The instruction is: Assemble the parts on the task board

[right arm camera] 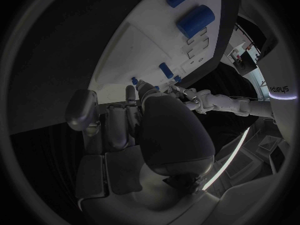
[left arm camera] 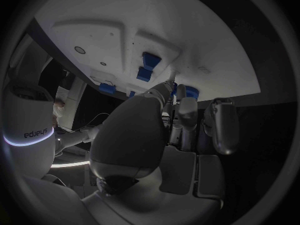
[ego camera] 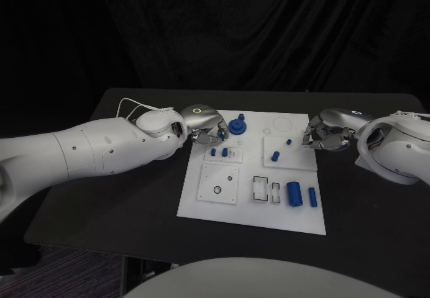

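Note:
The white task board (ego camera: 235, 214) lies in the middle of the black table. A blue round part with a peg (ego camera: 237, 126) stands near its far edge. Two small blue parts (ego camera: 219, 151) sit just below it, and two blue pegs (ego camera: 280, 149) stand in the plate to the right. Two blue cylinders (ego camera: 303, 195) lie near the front right. My left hand (ego camera: 204, 126) hovers over the board's far left corner, fingers bent down beside the round part (left arm camera: 190, 91), with a small blue part between the fingertips. My right hand (ego camera: 324, 133) hangs at the board's right edge, thumb apart, holding nothing.
A square plate with small holes (ego camera: 219, 184) and two rectangular slots (ego camera: 266, 190) lie on the board's front half. A ring outline (ego camera: 281, 123) marks the far right corner. Bare black table (ego camera: 125, 205) runs along the board's left side and front.

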